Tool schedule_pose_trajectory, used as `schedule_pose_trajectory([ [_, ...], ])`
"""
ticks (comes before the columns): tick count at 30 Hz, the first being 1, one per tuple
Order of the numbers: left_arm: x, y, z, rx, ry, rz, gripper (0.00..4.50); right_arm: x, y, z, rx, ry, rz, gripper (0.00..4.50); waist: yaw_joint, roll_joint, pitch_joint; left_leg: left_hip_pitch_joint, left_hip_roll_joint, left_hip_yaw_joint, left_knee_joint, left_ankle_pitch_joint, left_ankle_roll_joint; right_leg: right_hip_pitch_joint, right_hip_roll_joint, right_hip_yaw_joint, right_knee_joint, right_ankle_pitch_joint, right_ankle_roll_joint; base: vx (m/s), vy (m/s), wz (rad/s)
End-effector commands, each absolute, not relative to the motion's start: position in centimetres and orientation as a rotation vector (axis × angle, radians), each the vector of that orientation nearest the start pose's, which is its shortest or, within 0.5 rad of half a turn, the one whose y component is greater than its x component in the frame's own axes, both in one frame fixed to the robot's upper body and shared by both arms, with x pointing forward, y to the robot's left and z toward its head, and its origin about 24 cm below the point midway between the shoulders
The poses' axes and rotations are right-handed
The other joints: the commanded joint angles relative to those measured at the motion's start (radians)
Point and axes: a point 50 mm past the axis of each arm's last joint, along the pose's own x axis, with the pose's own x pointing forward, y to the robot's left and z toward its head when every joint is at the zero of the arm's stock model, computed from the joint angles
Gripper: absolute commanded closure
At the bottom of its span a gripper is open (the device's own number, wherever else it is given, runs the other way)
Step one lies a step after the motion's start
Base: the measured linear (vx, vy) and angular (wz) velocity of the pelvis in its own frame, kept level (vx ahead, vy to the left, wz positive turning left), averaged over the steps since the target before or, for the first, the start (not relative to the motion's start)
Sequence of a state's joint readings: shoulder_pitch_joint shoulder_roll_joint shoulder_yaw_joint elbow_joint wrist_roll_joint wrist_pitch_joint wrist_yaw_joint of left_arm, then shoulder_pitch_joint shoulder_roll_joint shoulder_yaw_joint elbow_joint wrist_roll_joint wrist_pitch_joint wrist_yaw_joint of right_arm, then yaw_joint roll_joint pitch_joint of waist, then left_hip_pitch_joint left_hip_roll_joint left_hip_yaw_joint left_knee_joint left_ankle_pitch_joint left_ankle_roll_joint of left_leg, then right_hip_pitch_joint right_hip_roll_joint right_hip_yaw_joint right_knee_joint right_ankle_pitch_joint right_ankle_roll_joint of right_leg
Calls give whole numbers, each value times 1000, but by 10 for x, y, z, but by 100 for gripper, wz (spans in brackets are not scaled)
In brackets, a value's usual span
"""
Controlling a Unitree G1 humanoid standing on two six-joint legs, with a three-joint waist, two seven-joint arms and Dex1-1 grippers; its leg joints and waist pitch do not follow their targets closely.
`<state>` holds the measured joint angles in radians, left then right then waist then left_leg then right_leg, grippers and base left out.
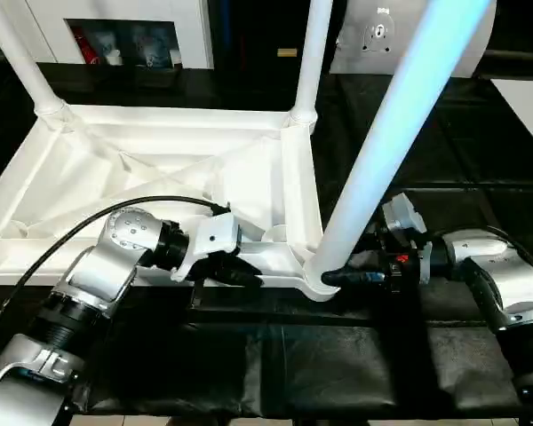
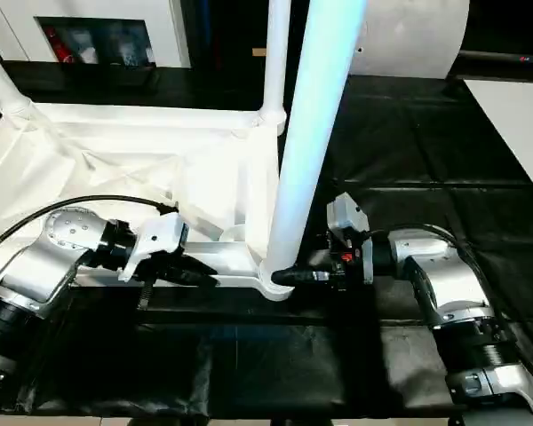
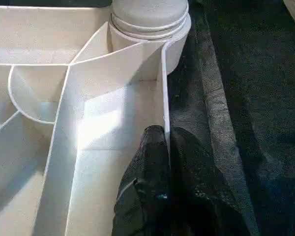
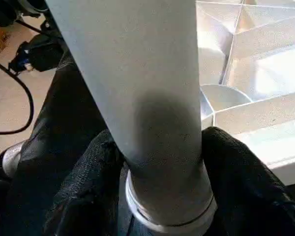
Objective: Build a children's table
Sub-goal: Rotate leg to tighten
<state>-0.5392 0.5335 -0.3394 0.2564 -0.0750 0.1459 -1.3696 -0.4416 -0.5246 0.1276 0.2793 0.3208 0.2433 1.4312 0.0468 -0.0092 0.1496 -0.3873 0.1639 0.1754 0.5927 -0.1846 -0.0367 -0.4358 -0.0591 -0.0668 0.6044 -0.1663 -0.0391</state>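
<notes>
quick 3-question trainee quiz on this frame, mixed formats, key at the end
1. True or false: the table top lies with its ribbed underside facing up.
2. How many legs stand in corner sockets? A) one B) three C) four
3. What does each gripper hold?

Key:
1. True.
2. B: the far-left leg, the far-right leg and the near leg.
3. The left gripper is shut on the table top's near rim wall. The right gripper has its fingers on either side of the near leg's base, just above the corner socket.
</notes>
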Motion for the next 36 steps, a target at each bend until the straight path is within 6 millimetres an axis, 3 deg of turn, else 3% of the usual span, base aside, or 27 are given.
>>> schedule_pose_trajectory([
  [1,289,130,93,558,343,-1633,450,287,-173,97,-111,269,1506,234,-4,-10,-72,15,67,-16,-61,-98,139,66,-89,60,-70,-237,-241,0,0,0],
  [12,291,129,93,527,334,-1575,450,284,-163,94,-19,261,1457,249,-4,-7,-67,16,68,-17,-65,-121,123,64,-89,60,-78,-286,-223,0,0,0],
  [13,294,125,92,510,326,-1522,450,287,-156,92,-28,245,1383,249,-4,-2,-67,16,66,-20,-65,-130,114,65,-90,59,-79,-300,-221,0,0,0],
  [17,305,103,95,391,275,-1316,450,307,-131,87,-2,202,1033,250,-21,-4,-62,16,62,-22,-69,-161,54,60,-89,58,-84,-378,-200,0,0,0],
  [18,306,100,95,378,270,-1300,450,309,-128,87,6,199,1000,251,-28,-7,-61,9,59,-26,-72,-172,39,65,-92,55,-88,-426,-182,0,0,0],
  [19,308,93,97,353,259,-1251,450,313,-122,87,29,199,917,252,-32,-7,-64,14,57,-28,-72,-174,39,64,-92,55,-92,-433,-169,0,0,0],
  [22,314,79,99,302,240,-1157,450,320,-110,87,76,199,788,254,-50,-5,-67,12,58,-24,-70,-153,55,64,-87,58,-88,-342,-191,0,0,0],
  [26,322,57,105,219,204,-1009,450,329,-86,91,121,184,628,254,-54,-4,-67,12,54,-21,-69,-140,63,61,-86,57,-93,-344,-185,0,0,0],
  [28,323,53,106,209,201,-989,450,328,-79,93,160,168,631,198,-55,-2,-71,11,56,-19,-67,-107,85,64,-84,60,-85,-257,-200,0,0,0],
  [30,322,49,106,215,208,-980,450,325,-73,96,157,137,640,182,-55,-4,-75,7,54,-19,-66,-82,110,71,-85,59,-78,-195,-215,0,0,0],
  [33,321,54,104,251,218,-991,450,323,-79,94,146,135,645,159,-53,-3,-78,7,54,-17,-64,-54,144,72,-85,57,-75,-151,-223,0,0,0],
  [36,319,65,101,296,230,-1026,450,322,-96,90,128,134,647,133,-53,-3,-78,9,57,-18,-64,-64,151,72,-85,56,-76,-166,-227,0,0,0],
])
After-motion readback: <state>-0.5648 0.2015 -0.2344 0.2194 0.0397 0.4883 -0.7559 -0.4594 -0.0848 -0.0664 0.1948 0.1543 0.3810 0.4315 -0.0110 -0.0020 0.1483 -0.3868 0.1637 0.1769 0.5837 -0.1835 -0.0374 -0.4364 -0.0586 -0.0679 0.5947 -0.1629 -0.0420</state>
